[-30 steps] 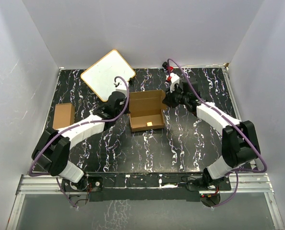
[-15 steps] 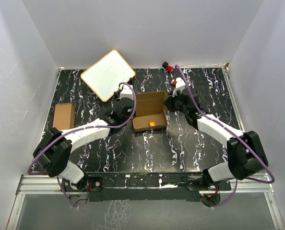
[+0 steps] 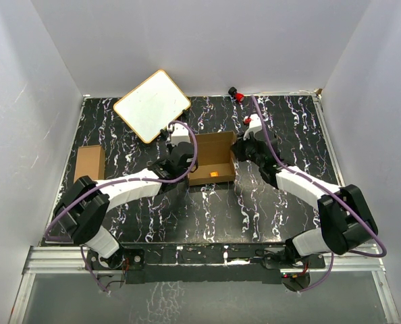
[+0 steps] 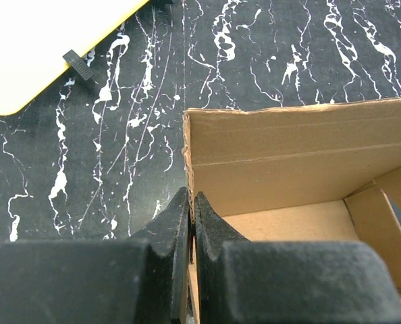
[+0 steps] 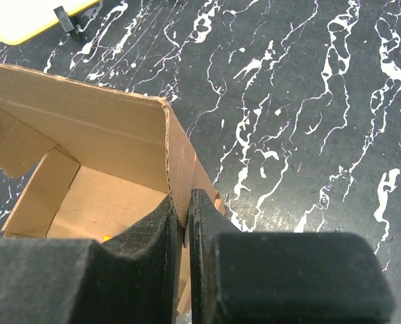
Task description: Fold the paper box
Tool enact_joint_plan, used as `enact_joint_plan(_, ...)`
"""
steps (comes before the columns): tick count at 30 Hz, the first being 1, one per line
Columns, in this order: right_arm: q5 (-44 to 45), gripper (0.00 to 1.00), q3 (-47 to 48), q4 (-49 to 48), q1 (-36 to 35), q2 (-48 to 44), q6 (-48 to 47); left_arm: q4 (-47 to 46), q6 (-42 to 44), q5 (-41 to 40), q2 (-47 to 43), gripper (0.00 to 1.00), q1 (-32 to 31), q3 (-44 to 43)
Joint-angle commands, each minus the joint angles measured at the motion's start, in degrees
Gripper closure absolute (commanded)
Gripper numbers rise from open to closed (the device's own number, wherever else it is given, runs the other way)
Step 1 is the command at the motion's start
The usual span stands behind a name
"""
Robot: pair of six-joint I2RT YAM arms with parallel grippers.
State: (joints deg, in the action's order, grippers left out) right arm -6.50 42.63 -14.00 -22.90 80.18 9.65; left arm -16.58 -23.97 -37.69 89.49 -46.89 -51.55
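Note:
The paper box [image 3: 210, 158] is a brown cardboard carton, open on top, standing mid-table with its walls raised. My left gripper [image 3: 181, 154] is shut on its left side wall; in the left wrist view the fingertips [image 4: 190, 202] pinch the wall's edge of the box [image 4: 288, 155]. My right gripper [image 3: 240, 149] is shut on the right side wall; in the right wrist view its gripper [image 5: 180, 202] clamps the wall of the box [image 5: 99, 135]. A small orange spot [image 3: 215, 175] shows inside the box.
A white board with a tan rim [image 3: 152, 104] leans at the back left. Another small brown carton [image 3: 89, 164] lies at the left edge. A red and black object [image 3: 237, 94] sits at the back edge. The table [image 3: 275, 209] is black marbled.
Both arms have kept the box in about the same place. Its walls have stayed raised. Both grippers keep their hold.

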Motion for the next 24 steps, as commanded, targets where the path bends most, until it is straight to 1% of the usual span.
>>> enact_joint_plan(1, -2.4, 0.88, -1.2, -6.9, -1.5, -2.7, 3.3, 0.3, -3.3, 2.9, 0.1, 1.0, -2.0, 1.2)
enact_joint_plan(16, -3.6, 0.86, -5.0, -5.8, -2.2, -6.4, 4.7, 2.4, -8.4, 0.5, -2.1, 1.0, -4.4, 5.0)
enact_joint_plan(24, -3.1, 0.85, -6.4, -5.4, -2.4, -7.0, 6.4, 2.8, -8.9, 0.2, -3.2, 1.0, -5.5, 6.3)
